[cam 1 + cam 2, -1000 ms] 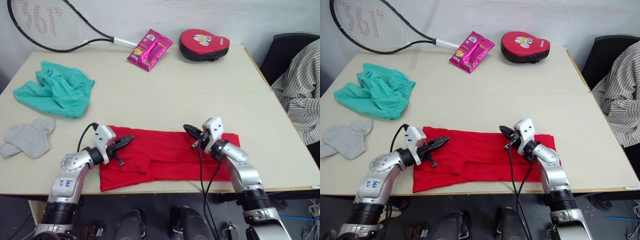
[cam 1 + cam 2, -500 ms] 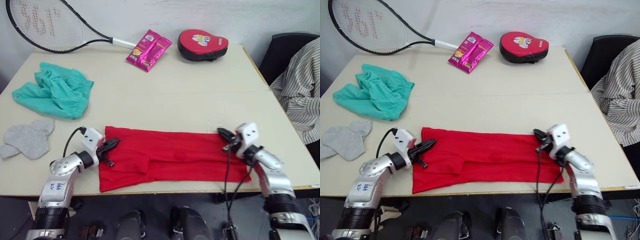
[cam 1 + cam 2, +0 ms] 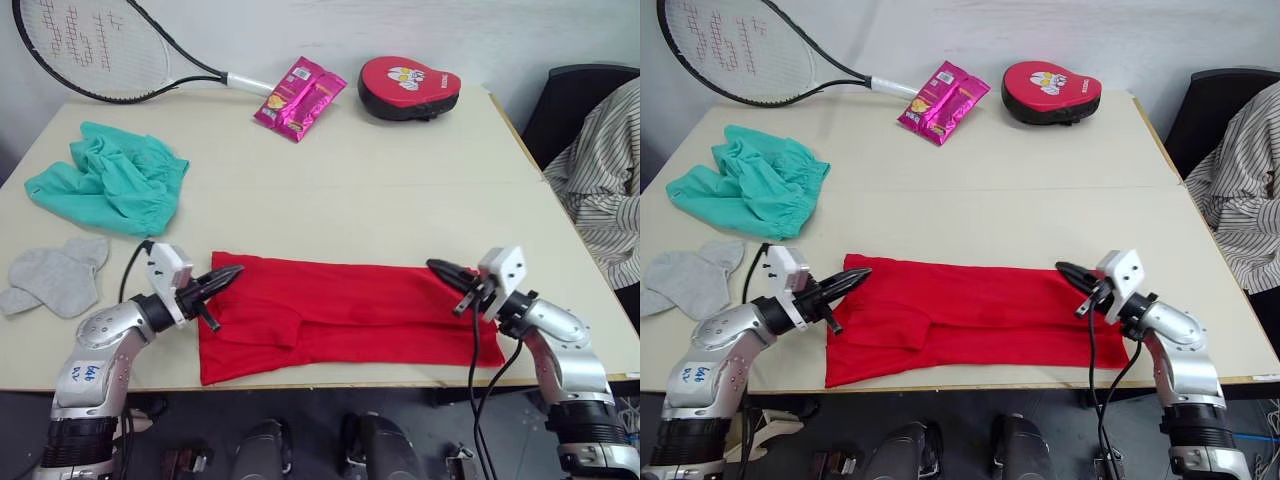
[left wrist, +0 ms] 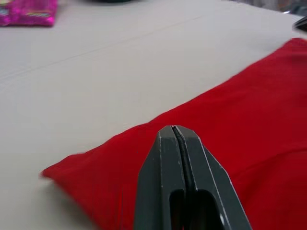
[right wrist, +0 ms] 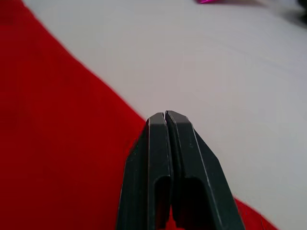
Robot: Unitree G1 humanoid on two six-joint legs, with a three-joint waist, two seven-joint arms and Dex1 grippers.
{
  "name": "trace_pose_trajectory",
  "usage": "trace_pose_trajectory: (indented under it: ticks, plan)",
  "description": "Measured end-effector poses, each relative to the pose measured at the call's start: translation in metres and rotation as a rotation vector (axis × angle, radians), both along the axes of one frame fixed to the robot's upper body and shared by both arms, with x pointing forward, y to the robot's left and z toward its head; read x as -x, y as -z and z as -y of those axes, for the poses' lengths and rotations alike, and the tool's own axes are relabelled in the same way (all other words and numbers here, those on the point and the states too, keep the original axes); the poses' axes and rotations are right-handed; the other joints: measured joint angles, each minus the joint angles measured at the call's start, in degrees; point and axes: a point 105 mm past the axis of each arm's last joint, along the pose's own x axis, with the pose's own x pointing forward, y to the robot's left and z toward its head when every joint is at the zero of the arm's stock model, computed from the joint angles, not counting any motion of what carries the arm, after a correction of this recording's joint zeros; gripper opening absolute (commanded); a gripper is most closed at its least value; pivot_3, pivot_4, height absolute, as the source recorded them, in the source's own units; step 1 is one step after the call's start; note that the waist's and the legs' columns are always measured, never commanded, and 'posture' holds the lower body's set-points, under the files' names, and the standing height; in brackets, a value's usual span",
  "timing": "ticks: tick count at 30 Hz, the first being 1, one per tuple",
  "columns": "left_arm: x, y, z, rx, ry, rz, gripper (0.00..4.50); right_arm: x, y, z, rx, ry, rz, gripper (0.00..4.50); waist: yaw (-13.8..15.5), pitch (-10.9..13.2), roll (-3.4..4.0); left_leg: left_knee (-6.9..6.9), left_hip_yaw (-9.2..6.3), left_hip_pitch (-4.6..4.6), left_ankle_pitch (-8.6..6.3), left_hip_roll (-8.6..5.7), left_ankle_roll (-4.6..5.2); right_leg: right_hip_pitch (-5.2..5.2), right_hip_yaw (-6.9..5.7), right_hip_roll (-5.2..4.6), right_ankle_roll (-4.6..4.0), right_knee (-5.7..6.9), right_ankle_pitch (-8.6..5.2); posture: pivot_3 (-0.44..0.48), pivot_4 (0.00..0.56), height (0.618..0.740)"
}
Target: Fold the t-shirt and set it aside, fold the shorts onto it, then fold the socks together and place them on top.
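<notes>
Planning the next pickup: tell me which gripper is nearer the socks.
Left. The left gripper sits at the t-shirt's left end, a short way right of the socks. The right gripper is at the shirt's far right end.

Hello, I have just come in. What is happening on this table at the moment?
A two-armed robot is folding laundry. The t-shirt lies at the near table edge, folded into a long strip. The left gripper is at its left end and the right gripper at its right end, both shut, with no cloth seen between the fingers. The shorts and the socks lie unfolded on the left.
</notes>
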Motion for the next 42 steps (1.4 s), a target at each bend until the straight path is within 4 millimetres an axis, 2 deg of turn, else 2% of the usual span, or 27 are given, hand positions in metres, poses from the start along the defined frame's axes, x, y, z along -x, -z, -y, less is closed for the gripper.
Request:
trace_pose_trajectory:
  ticks: [2,5,7,11,13,14,17,20,31,35,36,38,42]
  plan:
    - [0.013,-0.006,0.006,-0.008,0.094,-0.007,0.89,0.003,-0.006,0.007,0.063,-0.061,-0.029,1.31,0.3,0.1,0.12,0.02,0.04,-0.01,0.02,-0.01,0.23,-0.01,0.03,-0.01,0.01,-0.06,0.00,0.000,0.150,0.740]
    - [0.032,-0.013,0.011,-0.053,0.214,0.003,1.79,-0.001,-0.032,0.030,0.186,-0.117,-0.058,2.33,0.1,0.3,0.37,-0.01,0.11,0.04,-0.01,0.00,0.27,0.00,0.05,0.00,0.02,-0.14,0.01,0.000,0.150,0.740]
    - [0.040,-0.011,0.010,-0.074,0.256,0.002,2.48,-0.006,-0.046,0.037,0.230,-0.170,-0.092,3.10,0.0,0.3,0.36,0.00,0.10,0.09,-0.03,0.14,0.16,0.02,0.04,0.21,-0.02,-0.18,-0.01,0.000,0.150,0.740]
    - [0.048,-0.006,0.007,-0.102,0.306,-0.012,3.69,-0.021,-0.045,0.048,0.323,-0.224,-0.205,4.48,-0.2,0.4,0.43,0.00,0.11,0.05,0.00,0.24,0.06,-0.02,0.04,0.37,-0.12,-0.26,0.01,0.000,0.150,0.740]
    - [0.048,-0.006,0.010,-0.103,0.316,0.030,4.34,-0.030,-0.039,0.047,0.371,-0.251,-0.240,4.50,-0.3,0.4,0.46,-0.01,0.13,0.02,0.00,0.26,0.05,-0.03,0.05,0.40,-0.14,-0.32,0.03,0.000,0.150,0.740]
    - [0.049,-0.007,0.013,-0.095,0.319,0.049,4.47,-0.033,-0.036,0.046,0.383,-0.263,-0.257,4.50,-0.4,0.4,0.46,-0.01,0.13,0.00,0.00,0.26,0.05,-0.03,0.05,0.40,-0.13,-0.34,0.04,0.000,0.150,0.740]
    - [0.049,-0.006,0.018,-0.085,0.328,0.069,4.47,-0.038,-0.020,0.042,0.437,-0.296,-0.349,4.50,-0.6,0.4,0.46,-0.01,0.16,-0.05,0.14,0.25,-0.19,-0.04,0.04,0.40,-0.11,-0.37,0.05,0.000,0.150,0.740]
    - [0.051,-0.004,0.018,-0.065,0.323,0.046,4.50,-0.042,-0.018,0.042,0.486,-0.309,-0.380,3.91,-0.8,0.4,0.48,0.02,0.21,-0.06,0.13,0.25,-0.18,-0.03,0.06,0.40,-0.08,-0.42,0.06,0.000,0.150,0.740]
    - [0.052,-0.003,0.018,-0.029,0.270,0.044,4.50,-0.045,-0.017,0.035,0.579,-0.354,-0.440,0.07,-0.7,0.4,0.49,0.05,0.16,0.00,-0.01,0.30,0.03,0.01,0.06,0.42,-0.10,-0.41,0.12,0.000,0.150,0.740]
    - [0.047,-0.004,0.015,-0.043,0.224,0.063,4.50,-0.054,-0.025,0.038,0.658,-0.324,-0.414,0.03,-0.8,0.4,0.54,0.08,0.19,-0.01,0.02,0.29,0.02,0.01,0.07,0.42,-0.12,-0.41,0.16,0.000,0.150,0.740]
    - [0.044,-0.004,0.013,-0.049,0.197,0.070,4.50,-0.062,-0.030,0.037,0.688,-0.284,-0.373,0.03,-0.9,0.4,0.56,0.10,0.20,-0.01,0.02,0.29,0.01,0.00,0.07,0.42,-0.12,-0.39,0.16,0.000,0.150,0.740]
    - [0.038,-0.008,0.011,-0.033,0.143,0.093,4.50,-0.079,-0.039,0.030,0.727,-0.216,-0.281,0.03,-1.1,0.5,0.60,0.08,0.23,-0.01,0.14,0.31,-0.19,-0.04,0.09,0.43,-0.15,-0.35,0.18,0.000,0.150,0.740]
    - [0.023,-0.015,0.000,0.050,-0.009,0.140,4.50,-0.109,-0.061,0.004,0.746,-0.097,-0.079,0.03,-1.2,0.5,0.61,0.04,0.23,-0.01,0.25,0.40,-0.37,-0.06,0.10,0.55,-0.17,-0.30,0.18,0.000,0.150,0.740]
